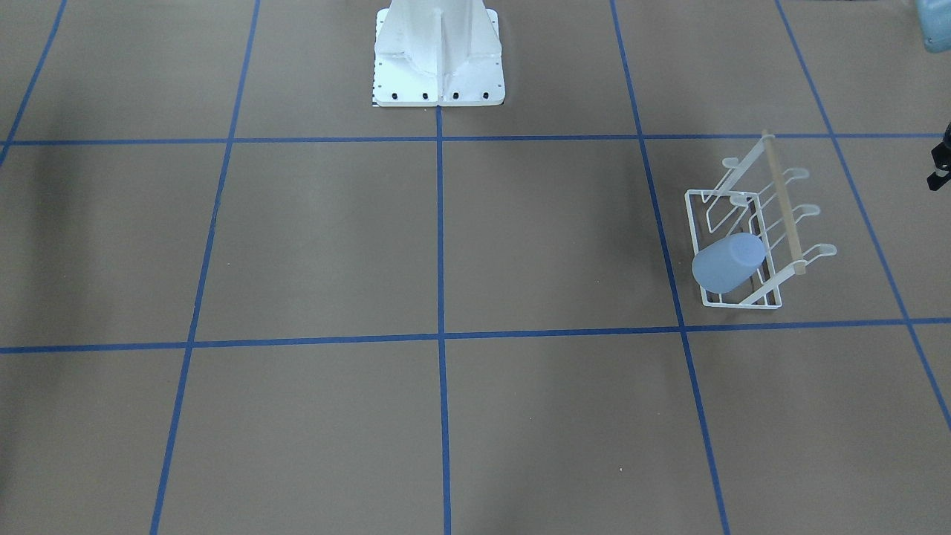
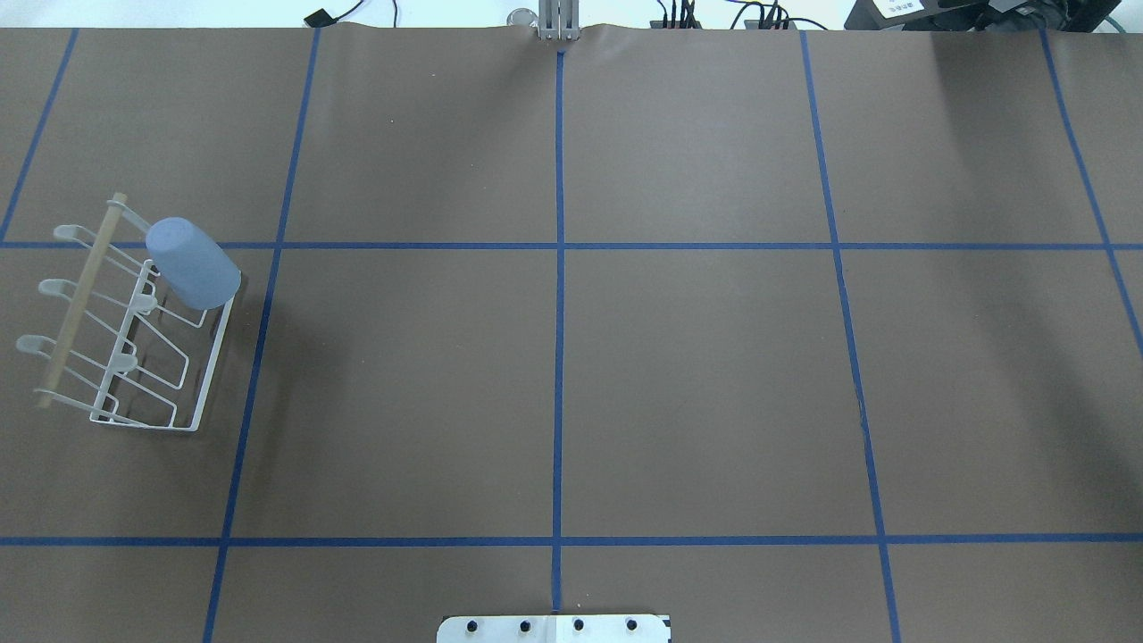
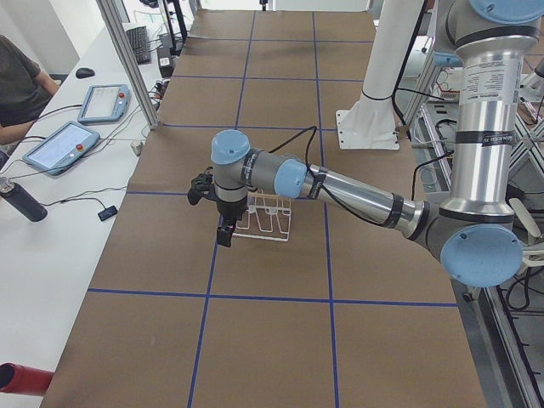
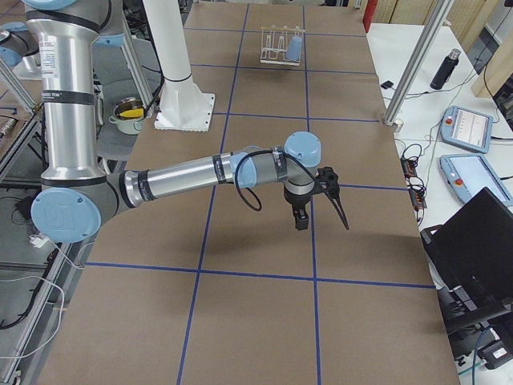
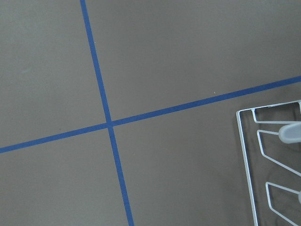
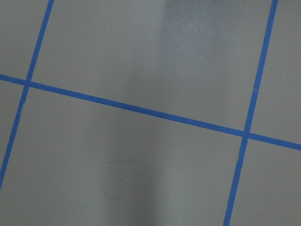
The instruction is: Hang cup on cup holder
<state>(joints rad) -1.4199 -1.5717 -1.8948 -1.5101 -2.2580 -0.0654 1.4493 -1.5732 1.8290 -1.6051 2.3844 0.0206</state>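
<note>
Since the plain pale blue-lavender plastic tumbler (image 2: 192,263) sits tilted over an end prong of the white wire rack with the wooden dowel (image 2: 79,304), I'd call the hanging basically done. Next up is just backing off. Left pincer (image 3: 223,238) hangs near the rack, right pincer (image 4: 322,216) well apart over the brown bench (image 2: 696,357). Both are wide open.

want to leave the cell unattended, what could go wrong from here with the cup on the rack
1. The cup sits tilted over an end prong at one corner of the cup holder, so a nudge might tip it off.
2. The left gripper hangs close to the rack's near end in the left side view. A careless retreat could clip the wire frame and drag the light rack, cup included.
</note>
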